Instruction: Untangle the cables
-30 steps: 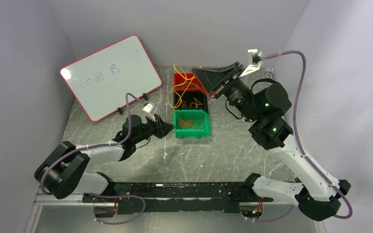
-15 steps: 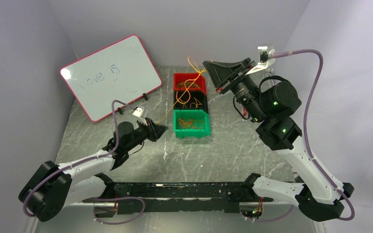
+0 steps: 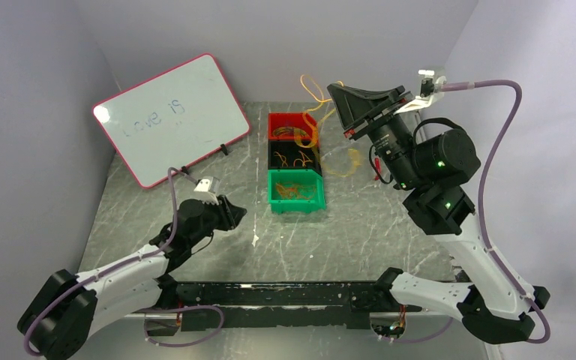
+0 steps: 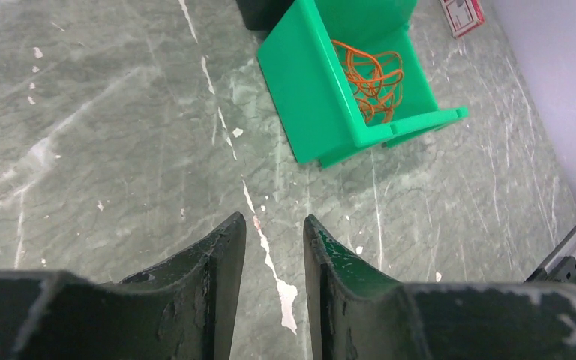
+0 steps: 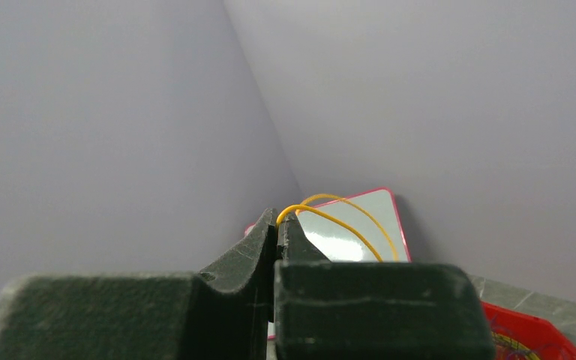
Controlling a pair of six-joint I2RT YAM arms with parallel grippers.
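The cables are thin orange and yellow wire loops. My right gripper (image 3: 332, 88) is raised above the back of the table, right of the red bin (image 3: 276, 120), and is shut on a yellow cable (image 3: 315, 90) whose loops trail down beside the bins. In the right wrist view that yellow cable (image 5: 328, 217) arcs out from the pinched fingertips of the right gripper (image 5: 277, 218). Orange cables (image 4: 372, 72) lie in the green bin (image 4: 311, 90). My left gripper (image 3: 240, 212) hovers low over the table, near-left of the bins. The left gripper (image 4: 274, 223) is open, with only bare table between its fingers.
Three small bins stand in a row at mid-table: red at the back, black (image 3: 274, 154) in the middle, green (image 3: 295, 204) nearest, each with wire loops inside. A pink-framed whiteboard (image 3: 169, 116) leans at the back left. Grey walls enclose three sides.
My left gripper opened, let go of the wire and drew back toward the near left. My right gripper rose and moved right, pulling the yellow cable up and away from the bins.
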